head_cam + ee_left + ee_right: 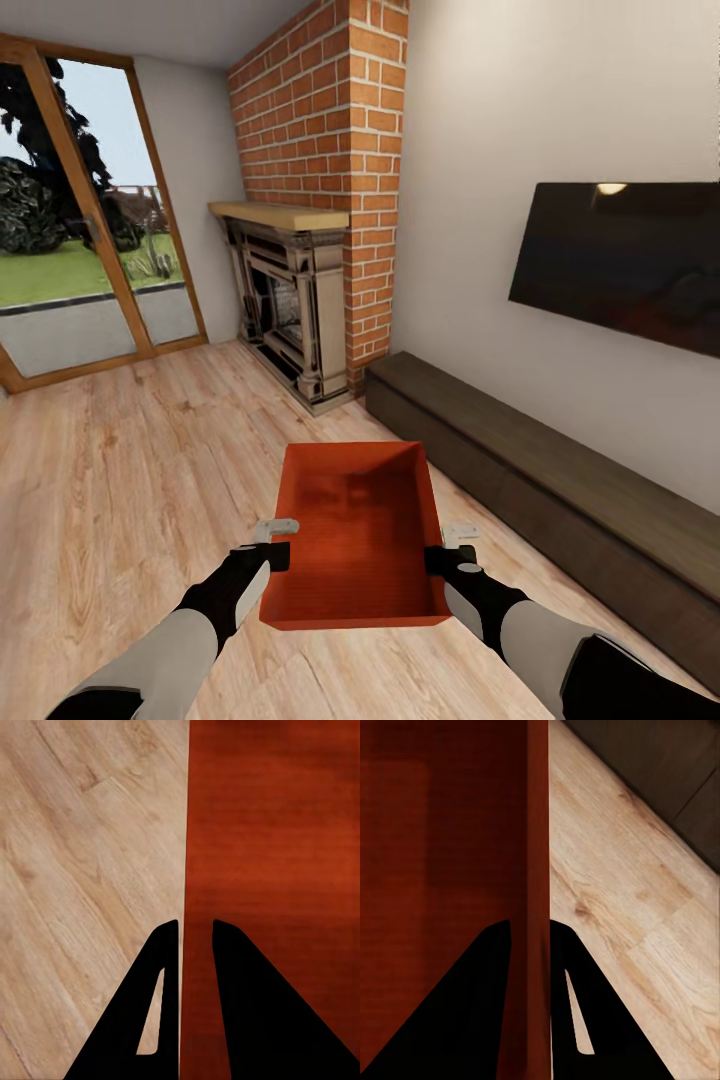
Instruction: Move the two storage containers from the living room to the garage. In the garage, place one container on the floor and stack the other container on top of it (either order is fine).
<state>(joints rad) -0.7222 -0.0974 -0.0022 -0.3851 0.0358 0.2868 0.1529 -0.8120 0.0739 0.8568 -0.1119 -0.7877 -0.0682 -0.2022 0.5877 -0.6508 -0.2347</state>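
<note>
One orange-red storage container [358,530], open-topped and empty, is held above the living room's light wood plank floor [130,470] between both arms. My left gripper [272,545] is shut on the container's left wall [196,832], one finger inside and one outside. On the opposite side, my right gripper [440,552] is shut on the right wall [537,832] in the same way. In the right wrist view the container's ribbed inner side [442,832] is in sight.
A red-brick fireplace [300,300] stands ahead, wood-framed glass doors [80,230] at the left. A long dark low cabinet [560,490] runs along the right wall beneath a black wall TV [625,260]. Open plank floor lies ahead and to the left.
</note>
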